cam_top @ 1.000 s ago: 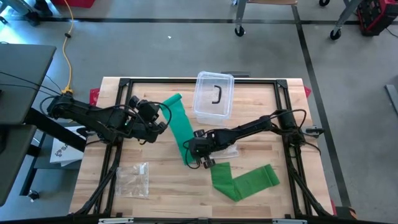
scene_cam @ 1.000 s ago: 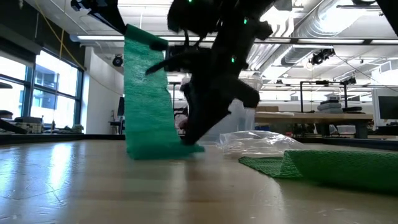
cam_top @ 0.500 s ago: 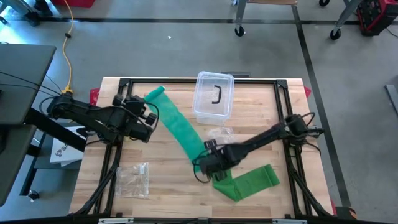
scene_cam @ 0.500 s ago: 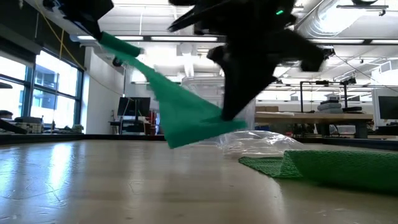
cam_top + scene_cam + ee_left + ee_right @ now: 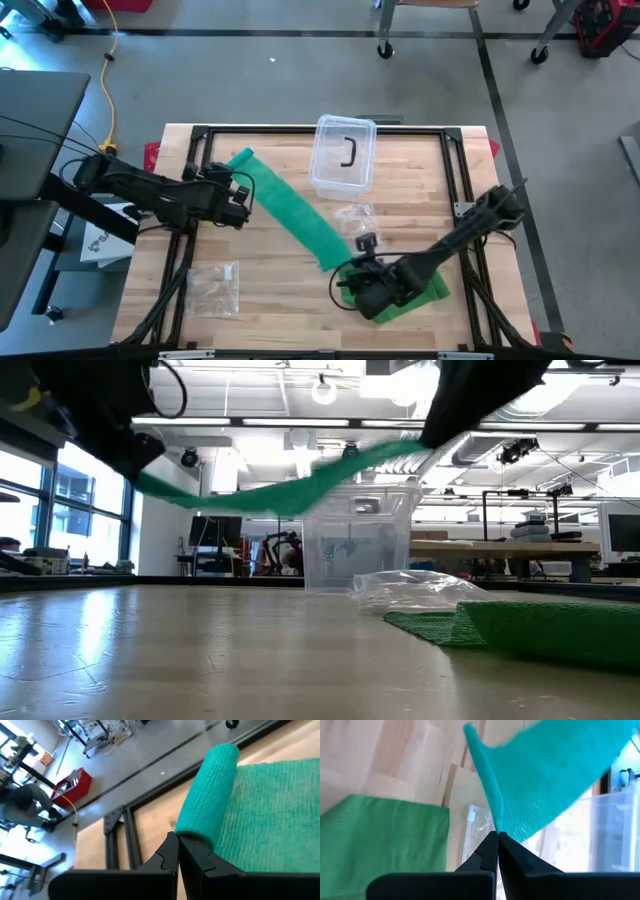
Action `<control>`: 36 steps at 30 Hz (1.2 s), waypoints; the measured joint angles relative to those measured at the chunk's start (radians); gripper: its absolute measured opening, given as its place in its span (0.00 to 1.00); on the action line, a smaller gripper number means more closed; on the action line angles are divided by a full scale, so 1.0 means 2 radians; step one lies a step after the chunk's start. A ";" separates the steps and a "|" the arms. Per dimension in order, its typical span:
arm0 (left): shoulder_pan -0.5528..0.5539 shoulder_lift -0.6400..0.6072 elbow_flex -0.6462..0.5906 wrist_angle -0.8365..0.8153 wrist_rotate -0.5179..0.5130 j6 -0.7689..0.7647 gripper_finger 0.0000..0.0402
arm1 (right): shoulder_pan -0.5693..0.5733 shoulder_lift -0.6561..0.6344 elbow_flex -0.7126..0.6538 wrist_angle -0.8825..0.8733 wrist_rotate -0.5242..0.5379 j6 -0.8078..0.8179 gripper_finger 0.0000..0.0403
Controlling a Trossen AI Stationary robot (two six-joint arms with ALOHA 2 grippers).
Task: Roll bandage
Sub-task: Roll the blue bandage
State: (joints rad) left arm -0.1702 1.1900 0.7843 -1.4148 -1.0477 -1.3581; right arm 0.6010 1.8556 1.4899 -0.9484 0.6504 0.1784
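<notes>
Two grippers stretch one green bandage [image 5: 290, 208] above the surface [image 5: 270, 290], mid-frame. Lower right, the right gripper [image 5: 352, 282] has its jaws clenched on the strip's near end, apparently above a second, folded green cloth [image 5: 425, 290]. Left of centre, the left gripper [image 5: 243, 193] pinches the rolled end. Beyond stands a clear box [image 5: 344, 152].

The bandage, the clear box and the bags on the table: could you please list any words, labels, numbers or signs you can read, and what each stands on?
None can be read.
Green bandage: plain weave, no print.
Clear box: no legible label.
Clear bag: nothing legible.
White item beside the table: dark marks, too small to read.
</notes>
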 joint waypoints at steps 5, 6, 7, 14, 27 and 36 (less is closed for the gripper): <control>-0.002 0.000 -0.020 0.031 0.007 -0.001 0.00 | 0.025 -0.025 0.000 -0.019 0.003 0.026 0.00; -0.004 0.000 -0.021 0.036 0.007 0.001 0.00 | 0.029 -0.025 0.000 -0.018 0.003 0.028 0.00; -0.006 0.000 -0.021 0.043 0.006 0.008 0.00 | 0.033 -0.026 0.000 -0.016 0.003 0.028 0.00; -0.032 0.000 -0.021 0.167 -0.021 0.090 0.00 | 0.005 -0.022 -0.092 0.159 -0.006 -0.052 0.00; -0.037 -0.001 -0.021 0.263 -0.059 0.175 0.00 | -0.142 -0.022 -0.219 0.448 -0.228 -0.199 0.00; -0.043 -0.001 -0.021 0.277 -0.031 0.244 0.00 | -0.111 -0.074 -0.180 0.421 -0.203 -0.181 0.00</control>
State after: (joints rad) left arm -0.2557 1.1889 0.7418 -0.8611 -1.1105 -0.8692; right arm 0.3784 1.7078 1.1307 -0.1055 0.2451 -0.1844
